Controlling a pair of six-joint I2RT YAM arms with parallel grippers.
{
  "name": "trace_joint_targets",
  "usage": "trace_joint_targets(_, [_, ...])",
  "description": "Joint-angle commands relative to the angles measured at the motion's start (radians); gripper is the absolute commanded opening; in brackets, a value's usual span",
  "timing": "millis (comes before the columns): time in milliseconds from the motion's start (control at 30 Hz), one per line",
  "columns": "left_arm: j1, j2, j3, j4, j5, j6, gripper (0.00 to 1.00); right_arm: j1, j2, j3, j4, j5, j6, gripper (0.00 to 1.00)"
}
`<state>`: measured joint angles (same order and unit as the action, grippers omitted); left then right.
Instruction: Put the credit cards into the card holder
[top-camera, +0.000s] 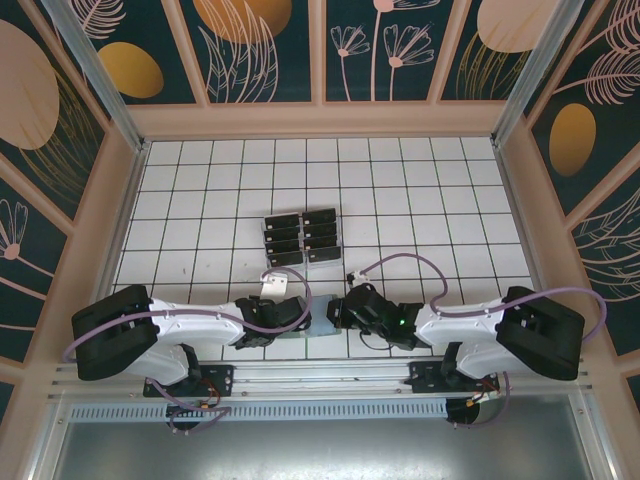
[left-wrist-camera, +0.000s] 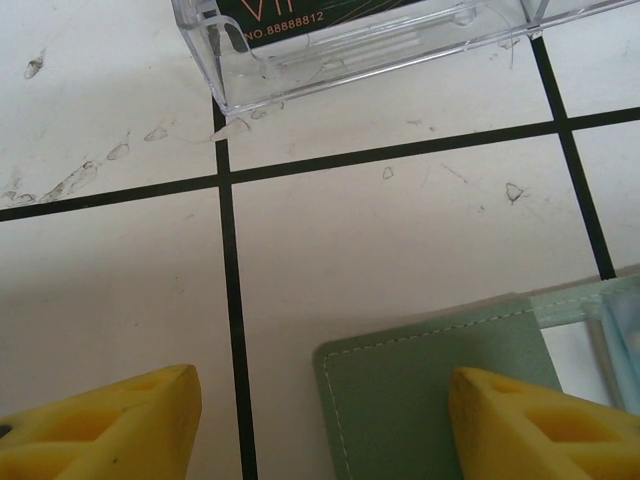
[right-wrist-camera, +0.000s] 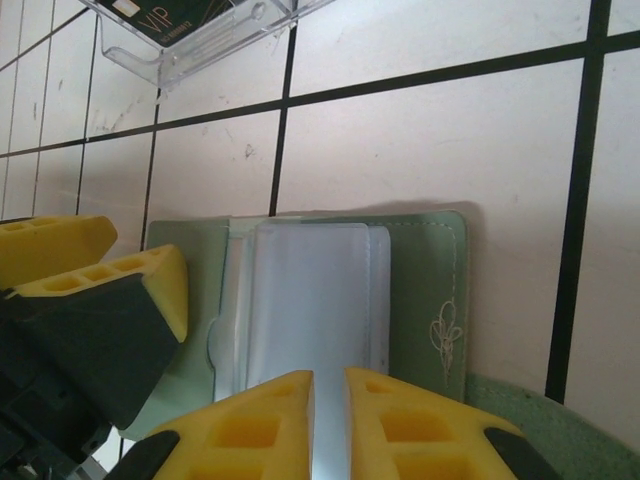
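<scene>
Sage-green card holder (right-wrist-camera: 425, 290), lying open on the white gridded tabletop (top-camera: 450, 200) at its near edge, between the two arms. It has a stitched border, a small embossed flourish and a clear inner sleeve. Right claw (right-wrist-camera: 328, 375) pressed almost together, empty above the sleeve. Left claw (left-wrist-camera: 322, 385) spread, one finger over the holder's cover, the other over bare tile. Black credit cards (top-camera: 300, 238) with light print stand in a clear plastic rack (left-wrist-camera: 380, 55) of two columns, farther out and apart from the holder.

Open tiles (right-wrist-camera: 400, 150) separate the clear rack (right-wrist-camera: 200, 45) (cards (right-wrist-camera: 165, 18) inside) from the card holder (right-wrist-camera: 425, 290).
</scene>
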<state>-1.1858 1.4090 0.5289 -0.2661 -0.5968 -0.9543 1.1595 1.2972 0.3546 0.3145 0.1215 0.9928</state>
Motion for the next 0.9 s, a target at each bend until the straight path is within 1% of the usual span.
trace_joint_targets(0, [-0.004,-0.005,-0.015,0.010,-0.023,0.012,0.67,0.003,0.016,0.004,0.035,0.004,0.002,0.17])
trace_joint_targets(133, [-0.004,-0.005,-0.016,0.013,-0.024,0.013,0.67,0.000,0.034,0.000,0.040,0.004,0.002,0.21])
trace_joint_targets(400, [-0.003,-0.002,-0.018,0.021,-0.024,0.013,0.67,-0.011,0.074,-0.002,0.058,-0.012,0.002,0.33])
trace_joint_targets(567, [-0.003,0.003,-0.023,0.034,-0.023,0.012,0.67,-0.015,0.098,0.004,0.077,-0.033,-0.004,0.35])
trace_joint_targets(867, [-0.004,0.009,-0.030,0.056,-0.017,0.014,0.67,-0.018,0.111,0.021,0.112,-0.086,-0.022,0.35])
